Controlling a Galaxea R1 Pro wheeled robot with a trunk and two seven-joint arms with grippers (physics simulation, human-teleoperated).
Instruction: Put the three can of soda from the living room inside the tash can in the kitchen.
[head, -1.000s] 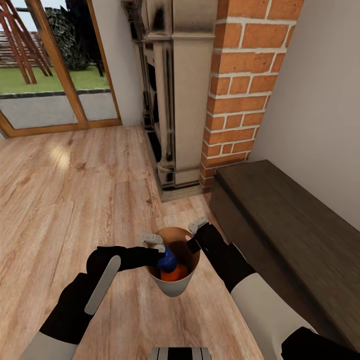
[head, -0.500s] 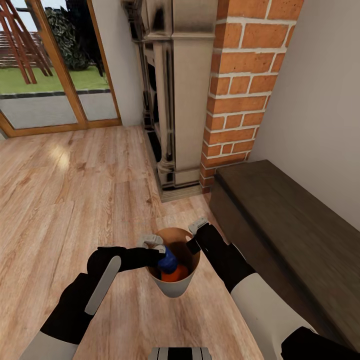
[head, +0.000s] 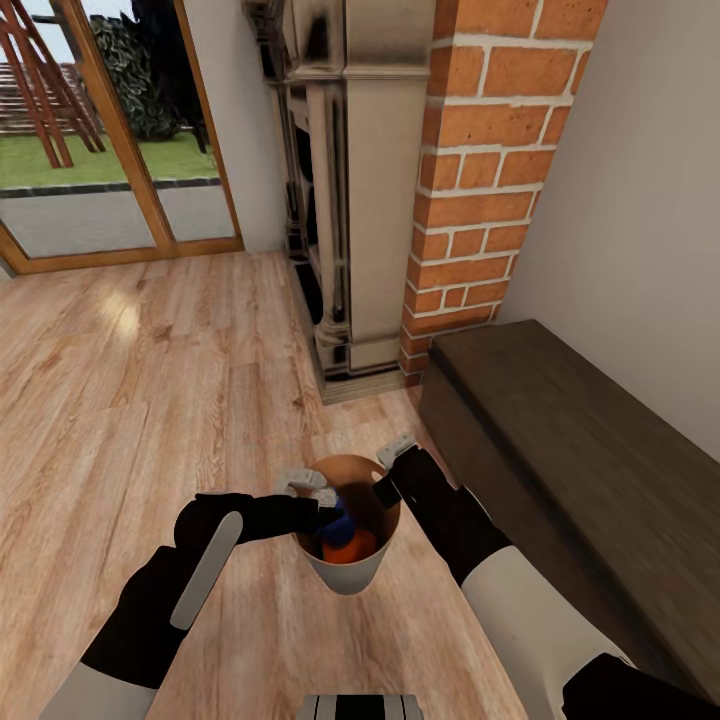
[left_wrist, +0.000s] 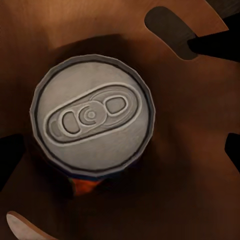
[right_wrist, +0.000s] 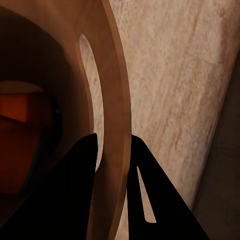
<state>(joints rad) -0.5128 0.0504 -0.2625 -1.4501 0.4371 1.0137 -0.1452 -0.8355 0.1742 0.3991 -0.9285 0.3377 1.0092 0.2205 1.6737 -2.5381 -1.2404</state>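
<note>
Standing over a wooden floor (head: 150, 400), the robot holds a small brown trash can (head: 348, 575) in front of its trunk, at about 6 o'clock in the head view. The right gripper (head: 388, 478) is clamped on the can's rim at 2 o'clock; its two dark fingers (right_wrist: 75, 190) sit one inside and one outside the wall, pinching it just below a slot handle. The left gripper (head: 318, 505) reaches over the rim from 9 o'clock, around the dark blue soda can (head: 338, 520); whether its fingers press the can or stand off it, I cannot tell. That blue can lies on top of the orange soda can (head: 350, 545), both inside the trash can. From the left wrist, the blue can's pale top (left_wrist: 92, 115) faces the camera with its pull tab plain, and a sliver of orange (left_wrist: 85, 185) peeks beneath. A brick column (head: 490, 180) and a pale mantel (head: 350, 200) rise at 12 o'clock, a dark bench (head: 580, 470) runs at 3 o'clock, and glass doors (head: 100, 150) stand at 10 o'clock.
</note>
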